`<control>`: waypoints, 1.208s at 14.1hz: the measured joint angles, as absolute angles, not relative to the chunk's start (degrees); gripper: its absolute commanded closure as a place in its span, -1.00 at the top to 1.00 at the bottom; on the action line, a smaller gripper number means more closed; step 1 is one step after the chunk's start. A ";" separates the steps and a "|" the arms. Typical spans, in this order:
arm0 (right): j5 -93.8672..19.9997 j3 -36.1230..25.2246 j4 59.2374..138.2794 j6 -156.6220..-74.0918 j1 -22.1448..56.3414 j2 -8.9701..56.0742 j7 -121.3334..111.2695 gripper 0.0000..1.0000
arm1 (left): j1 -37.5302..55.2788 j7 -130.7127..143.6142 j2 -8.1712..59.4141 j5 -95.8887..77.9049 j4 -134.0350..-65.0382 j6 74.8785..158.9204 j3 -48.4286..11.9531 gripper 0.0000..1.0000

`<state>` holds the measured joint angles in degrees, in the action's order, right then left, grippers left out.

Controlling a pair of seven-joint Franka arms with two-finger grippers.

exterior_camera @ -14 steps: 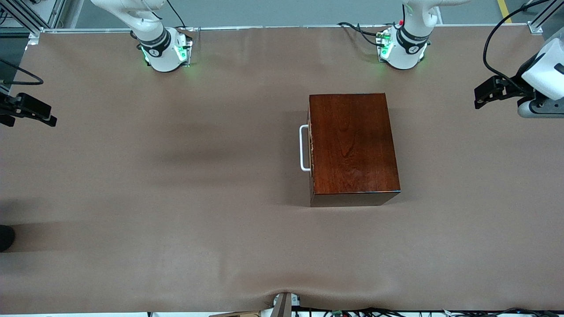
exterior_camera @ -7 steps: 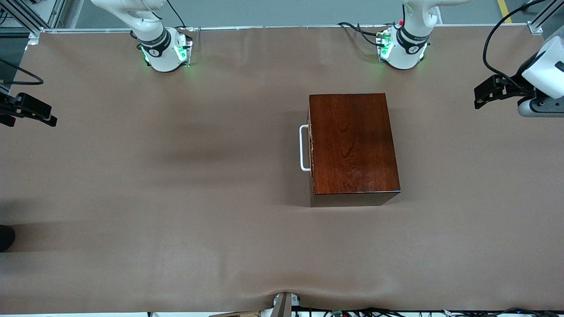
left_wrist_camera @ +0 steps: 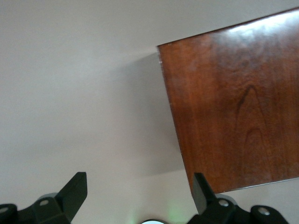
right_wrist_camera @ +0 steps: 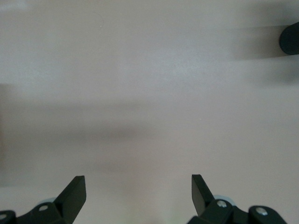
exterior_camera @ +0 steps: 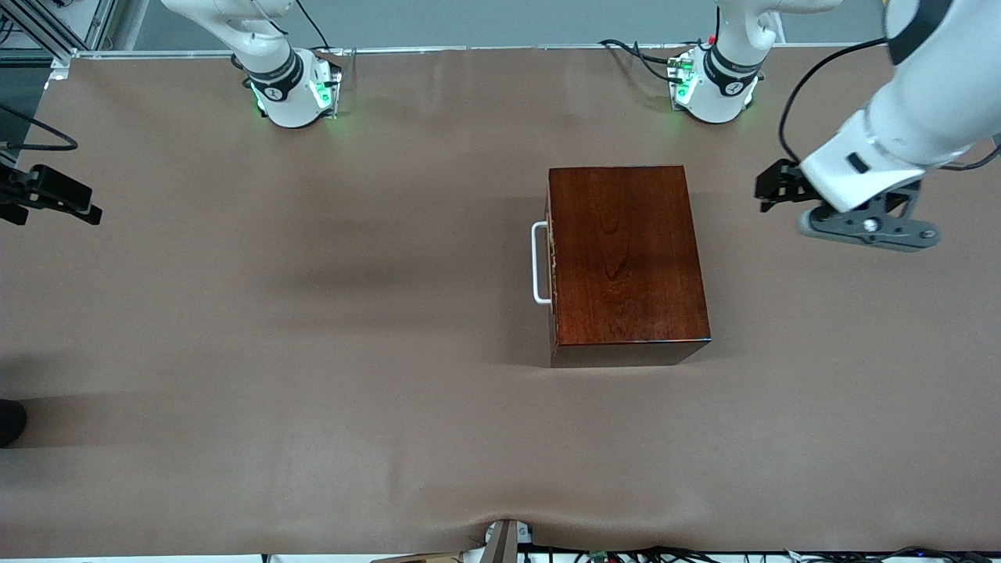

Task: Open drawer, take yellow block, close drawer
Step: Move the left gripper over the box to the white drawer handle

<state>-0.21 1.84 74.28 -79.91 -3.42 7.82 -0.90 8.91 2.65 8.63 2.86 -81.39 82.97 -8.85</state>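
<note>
One wooden box (exterior_camera: 628, 262), one drawer handle (exterior_camera: 539, 263), one table (exterior_camera: 313, 352), two arms.

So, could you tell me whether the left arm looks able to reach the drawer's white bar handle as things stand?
Probably, but not directly: the left end effector, open, is over bare table at the left arm's end, while the white U-shaped bar handle faces the right arm's end, with the glossy reddish-brown wooden box between them.

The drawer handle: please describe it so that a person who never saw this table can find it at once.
Find the dark reddish-brown wooden box, the only big thing on the brown table. On its side facing the right arm's end of the table sits the handle. It is a white U-shaped bar, the only white part on the dark box.
</note>
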 measured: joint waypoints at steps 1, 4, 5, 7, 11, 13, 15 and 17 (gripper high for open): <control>-0.21 1.84 74.28 -79.91 -3.42 7.82 -0.90 1.00 | 10.33 2.81 9.66 2.86 -80.96 83.06 -8.86 1.00; -0.21 1.81 74.33 -79.91 -3.43 7.97 -0.92 1.00 | 13.48 6.47 12.40 2.86 -79.75 84.04 -8.85 1.00; -0.21 1.81 74.37 -79.91 -3.42 8.06 -0.92 1.00 | 14.47 8.51 13.33 2.86 -79.32 84.56 -8.86 1.00; -0.21 1.81 74.55 -79.96 -3.42 8.21 -0.93 1.00 | 16.41 12.26 15.11 2.86 -78.37 85.40 -8.86 1.00; -0.19 1.66 74.76 -80.05 -3.51 9.48 -0.93 1.00 | 18.44 13.91 17.08 2.94 -77.61 85.81 -8.85 1.00; -0.18 1.64 74.78 -80.05 -3.51 10.10 -0.93 1.00 | 19.16 13.91 17.48 2.94 -77.48 86.51 -8.84 1.00; -0.18 1.65 74.78 -80.05 -3.49 10.53 -0.93 1.00 | 20.80 14.39 18.09 3.29 -77.36 87.08 -8.70 1.00; -0.18 1.67 74.78 -80.05 -3.48 10.72 -0.93 1.00 | 22.77 16.05 18.85 4.17 -77.24 87.46 -8.58 1.00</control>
<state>-0.18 1.67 74.78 -80.05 -3.48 10.72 -0.93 22.77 16.05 18.85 4.17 -77.24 87.46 -8.58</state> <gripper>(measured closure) 0.000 0.000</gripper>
